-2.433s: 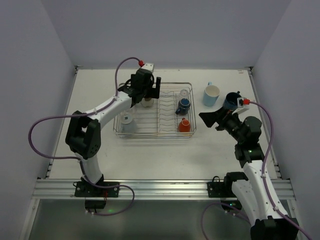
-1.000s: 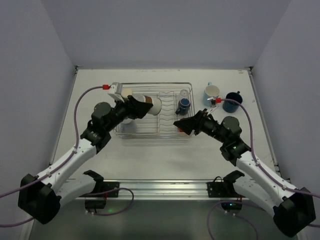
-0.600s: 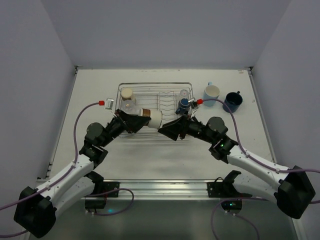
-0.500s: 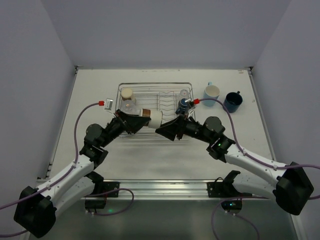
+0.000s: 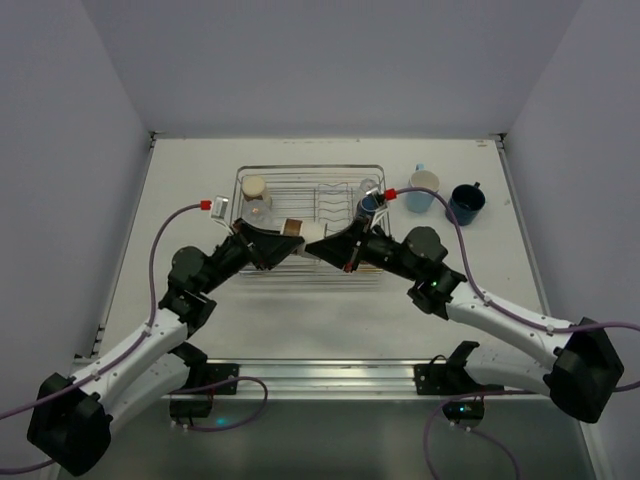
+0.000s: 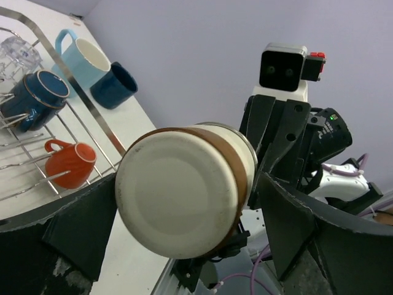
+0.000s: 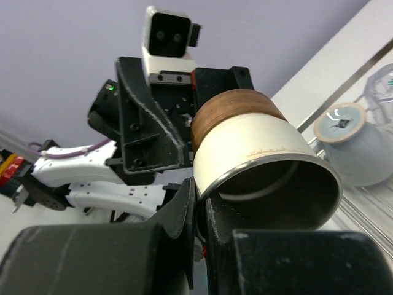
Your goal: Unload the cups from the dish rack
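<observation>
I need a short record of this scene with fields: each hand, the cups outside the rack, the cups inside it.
left hand: open around the cream and brown cup, held sideways above the dish rack
right hand: at the cup's open rim, gripping it
outside rack: light blue mug and navy mug, on the table right of it
inside rack: small orange cup, small dark blue cup, clear glass, one upturned cup at the left

- Nothing legible at this moment: no lettering, number or brand reads on the cream-and-brown cup [image 6: 184,190] or on the dish rack [image 5: 300,168].
</observation>
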You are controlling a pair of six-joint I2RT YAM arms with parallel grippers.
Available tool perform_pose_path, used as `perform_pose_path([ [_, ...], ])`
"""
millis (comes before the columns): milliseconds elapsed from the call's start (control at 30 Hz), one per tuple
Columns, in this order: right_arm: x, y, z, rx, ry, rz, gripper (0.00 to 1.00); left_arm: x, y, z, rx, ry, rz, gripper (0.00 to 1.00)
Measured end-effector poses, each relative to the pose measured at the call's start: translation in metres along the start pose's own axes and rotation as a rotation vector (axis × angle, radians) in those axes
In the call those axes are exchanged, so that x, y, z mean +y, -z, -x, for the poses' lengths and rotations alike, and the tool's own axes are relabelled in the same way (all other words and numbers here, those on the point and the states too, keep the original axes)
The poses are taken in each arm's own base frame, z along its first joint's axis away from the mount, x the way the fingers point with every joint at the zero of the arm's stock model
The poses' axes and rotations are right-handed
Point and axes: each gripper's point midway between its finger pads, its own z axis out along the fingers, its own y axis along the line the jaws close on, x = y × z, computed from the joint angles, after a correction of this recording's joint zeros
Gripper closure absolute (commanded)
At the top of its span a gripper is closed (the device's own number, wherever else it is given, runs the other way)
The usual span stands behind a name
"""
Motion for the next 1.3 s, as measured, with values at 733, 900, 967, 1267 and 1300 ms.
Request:
perform_pose_path([
  [733, -0.046, 0.015, -0.160, 0.801, 0.337, -0.608, 1.00, 0.014, 0.124, 0.141, -0.305, -0.722, 0.881, 0.00],
  [900, -0.085, 0.020, -0.197, 0.959, 0.414, -0.748, 1.00, -0.008, 0.165, 0.158, -0.495, -0.728, 0.902, 0.00],
  [967, -0.096, 0.018, -0.204, 0.991, 0.444, -0.786, 1.00, -0.004, 0.173, 0.158, -0.516, -0.728, 0.923, 0.00],
  [1267, -0.121, 0.014, -0.215, 1.055, 0.510, -0.876, 0.64, 0.012, 0.184, 0.151, -0.516, -0.740, 0.976, 0.00],
  [1300, -0.122, 0.013, -0.215, 1.054, 0.515, -0.878, 0.58, 0.012, 0.184, 0.151, -0.516, -0.740, 0.976, 0.00],
])
